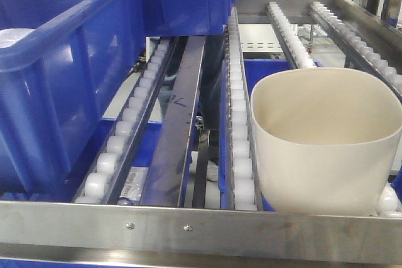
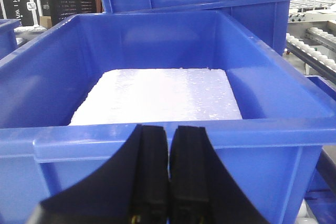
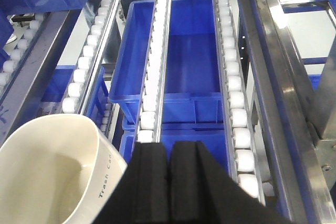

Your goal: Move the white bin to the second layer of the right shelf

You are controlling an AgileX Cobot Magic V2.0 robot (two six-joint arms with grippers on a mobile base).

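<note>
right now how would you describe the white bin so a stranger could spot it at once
Find the steel rack's roller tracks behind the screwed front rail. At their lower right end, against that rail, sits the white bin. It is the only cream, rounded, open tub; its neighbours are blue rectangular crates.

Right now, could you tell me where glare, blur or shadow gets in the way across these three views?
Front view: soft overall, window glare top right, the white bin evenly lit. Left wrist view: the white slab in the blue crate nearly blown out; the shut left end effector reads as black silhouette. Right wrist view: reflections streak the steel rail; the right end effector, shut, lacks detail.
</note>
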